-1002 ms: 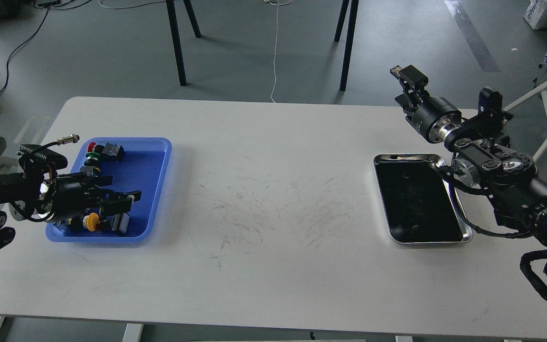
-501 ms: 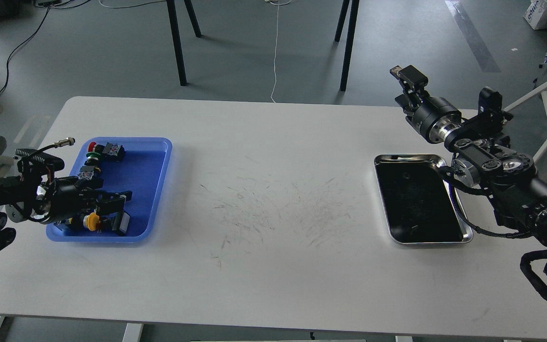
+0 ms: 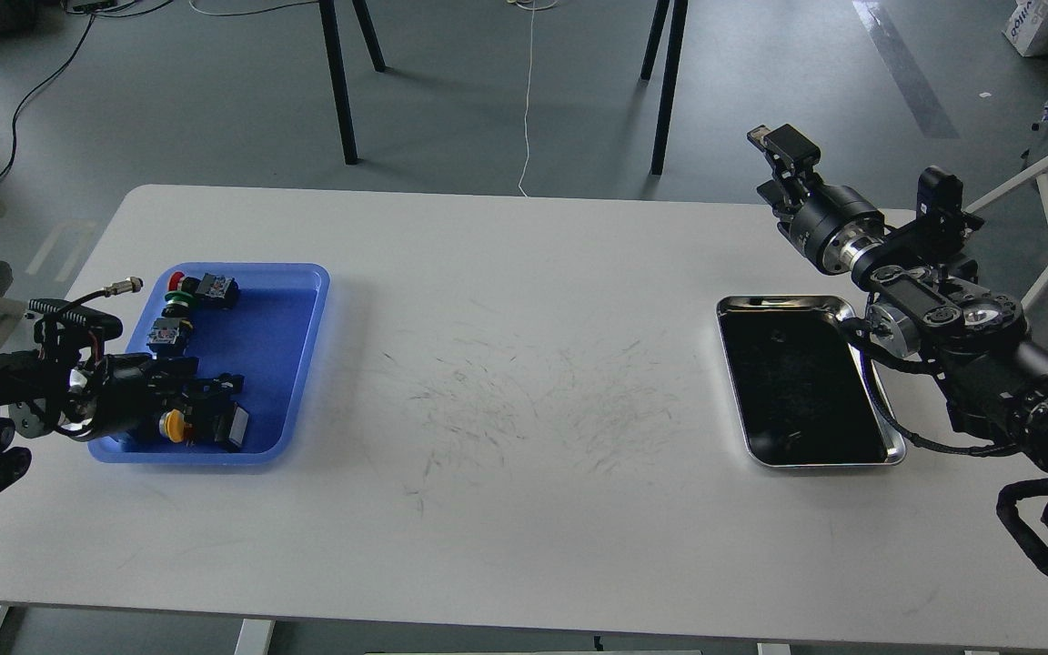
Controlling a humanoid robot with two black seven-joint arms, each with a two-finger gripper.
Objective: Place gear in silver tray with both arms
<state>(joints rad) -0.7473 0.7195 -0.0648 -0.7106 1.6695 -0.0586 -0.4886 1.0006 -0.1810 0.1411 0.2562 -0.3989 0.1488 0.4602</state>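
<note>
Since the parts sit in the blue tray [image 3: 292,364], I hold my left gripper [image 3: 215,393] there, grip unclear; silver tray [image 3: 801,305] waits empty

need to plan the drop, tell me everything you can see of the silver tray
The silver tray is a shiny rectangular metal tray with rounded corners and a raised rim; its inside looks dark and reflective. It lies flat on the white table, at its right side, long side running away from the robot. Nothing shows inside it. The right arm's cable passes over its right rim.
</note>
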